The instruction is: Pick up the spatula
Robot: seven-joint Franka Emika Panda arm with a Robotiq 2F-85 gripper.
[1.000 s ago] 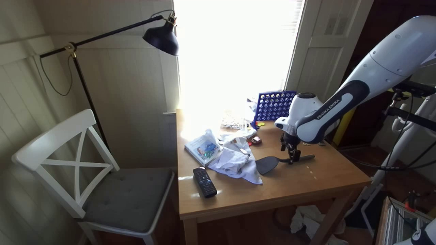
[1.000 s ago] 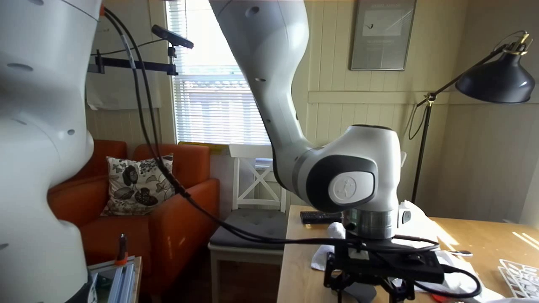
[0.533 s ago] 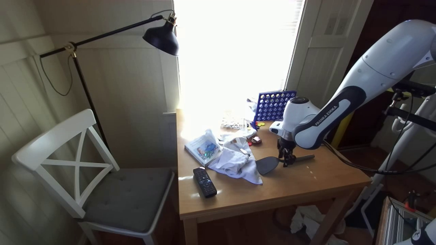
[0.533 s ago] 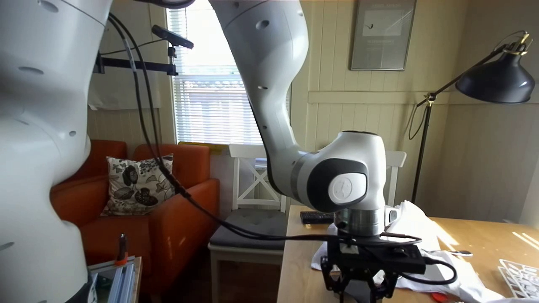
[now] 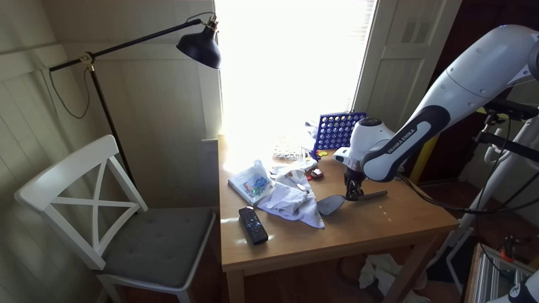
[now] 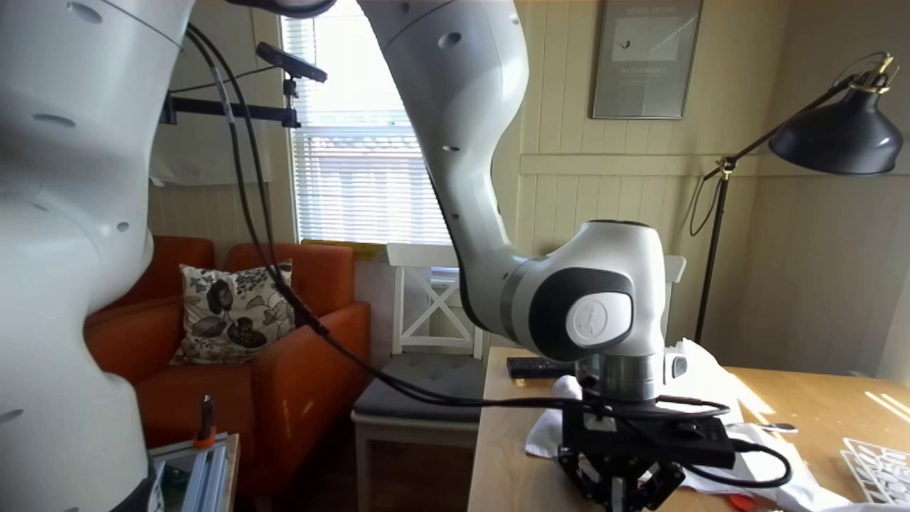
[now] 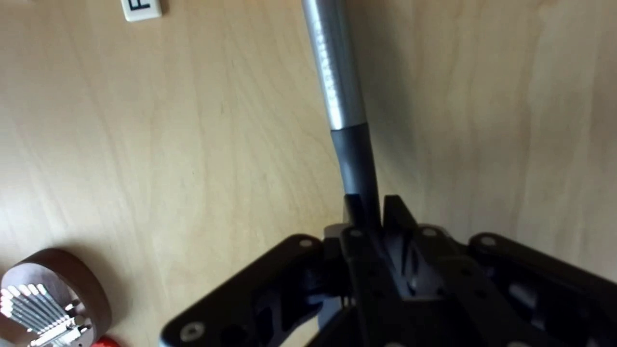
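The spatula (image 5: 331,204) lies along the table's right part in an exterior view, its dark flat head beside the white cloth and its straight handle (image 5: 376,195) pointing right. My gripper (image 5: 353,197) comes down from above at the neck, between head and handle. In the wrist view the silver-and-black handle (image 7: 337,72) runs up from between the fingertips, and my gripper (image 7: 373,202) is shut on its dark part, the two tips close against its sides. Most of the head is hidden behind the gripper there. A shadow falls beside the handle.
Left of the spatula lie a white cloth (image 5: 288,201), a book (image 5: 252,185) and a black remote (image 5: 253,226). A blue grid rack (image 5: 340,131) stands behind the arm. The wrist view also shows a small round thumb piano (image 7: 53,299) and a white letter tile (image 7: 141,8).
The gripper moved slightly left and down, then a little up. Its jaws have come together around the spatula, which has shifted very slightly.
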